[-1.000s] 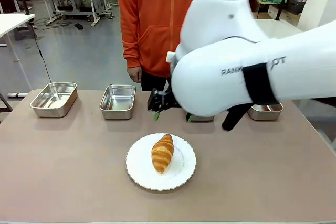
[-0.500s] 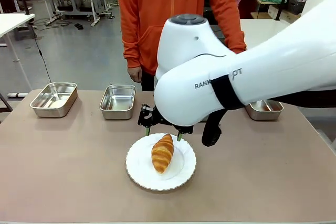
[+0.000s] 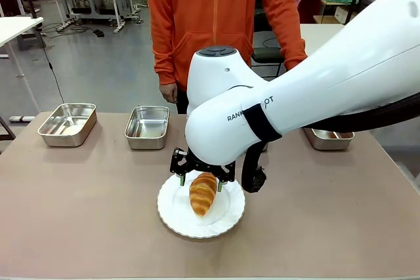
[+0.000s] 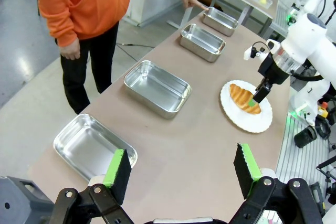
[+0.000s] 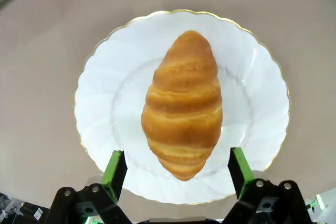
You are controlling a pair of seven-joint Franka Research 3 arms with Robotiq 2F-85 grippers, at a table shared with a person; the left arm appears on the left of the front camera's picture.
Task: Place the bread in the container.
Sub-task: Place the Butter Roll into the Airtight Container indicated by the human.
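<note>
Task barely begun: bread (image 5: 182,103) lay on the white plate (image 5: 100,93) on the bench (image 3: 79,214), right claw (image 5: 177,163) spread either side of its end, not yet pinching, left claw (image 4: 181,169) spread and empty, steel containers (image 4: 155,85) along the far edge looked empty.

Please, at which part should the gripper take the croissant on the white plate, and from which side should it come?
Probably the thick middle, from straight above. The croissant lies flat on the plate, its ends taper, and its two long sides are free. The open right gripper hangs above it with a finger on each side, so closing across the width looks suitable.
</note>
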